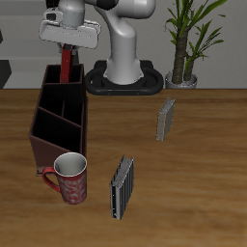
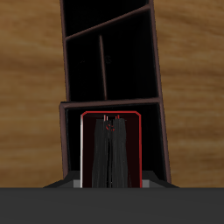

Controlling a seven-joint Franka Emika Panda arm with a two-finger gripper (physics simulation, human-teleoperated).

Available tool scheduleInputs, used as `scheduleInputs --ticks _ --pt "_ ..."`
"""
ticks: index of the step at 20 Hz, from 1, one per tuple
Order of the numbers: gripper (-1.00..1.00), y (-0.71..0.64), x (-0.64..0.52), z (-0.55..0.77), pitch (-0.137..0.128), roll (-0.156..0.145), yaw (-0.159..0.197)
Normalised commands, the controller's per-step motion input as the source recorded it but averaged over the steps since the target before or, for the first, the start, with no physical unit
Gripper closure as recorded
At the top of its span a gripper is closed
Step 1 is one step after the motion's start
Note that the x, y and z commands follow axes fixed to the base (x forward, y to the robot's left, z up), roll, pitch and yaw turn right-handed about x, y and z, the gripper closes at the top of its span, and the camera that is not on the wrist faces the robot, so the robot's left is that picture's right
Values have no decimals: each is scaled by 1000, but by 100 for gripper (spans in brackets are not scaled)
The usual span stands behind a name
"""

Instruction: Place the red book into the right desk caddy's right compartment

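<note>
Nearest the table's front edge stand a red patterned mug [image 1: 70, 179] and, just beside it, a black-and-grey striped book [image 1: 122, 187] standing on edge. The mug is close against the near end of the right desk caddy [image 1: 56, 123], a long dark maroon-brown box with 4 open-topped cells running back toward the robot. A smaller pale grey book [image 1: 166, 120] stands well apart from the caddy, out on the bare wood, and a potted plant [image 1: 188, 41] sits at the back beside the robot's base.

At the caddy's far end the gripper [image 1: 68, 46] hangs above the right compartment [image 2: 111, 112], its fingers pinching the red book [image 1: 67, 64] by the top edge. The book hangs upright, and its lower end appears to be at or just inside the compartment's rim; how deep it sits I cannot tell. In the wrist view the red book [image 2: 110, 150] shows as a red-framed dark block squarely inside that small end cell's walls, with the other 3 cells beyond it.

The step in hand looks like the insertion itself, with the task nearly done. The next move likely calls for a straight descent, keeping the book vertical and clear of the cell walls, then spreading the fingers once it rests on the floor.
</note>
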Motion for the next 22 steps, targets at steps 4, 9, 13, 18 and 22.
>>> scheduleInputs --ticks 4,9,13,18,22 --pt "100 12 55 -129 25 15 -8" --pt "100 -39 120 -240 39 -10 -6" --pt "100 12 108 -346 65 5 -8" --pt "100 52 -25 -280 45 7 -7" --pt "100 26 -100 -197 70 31 -36"
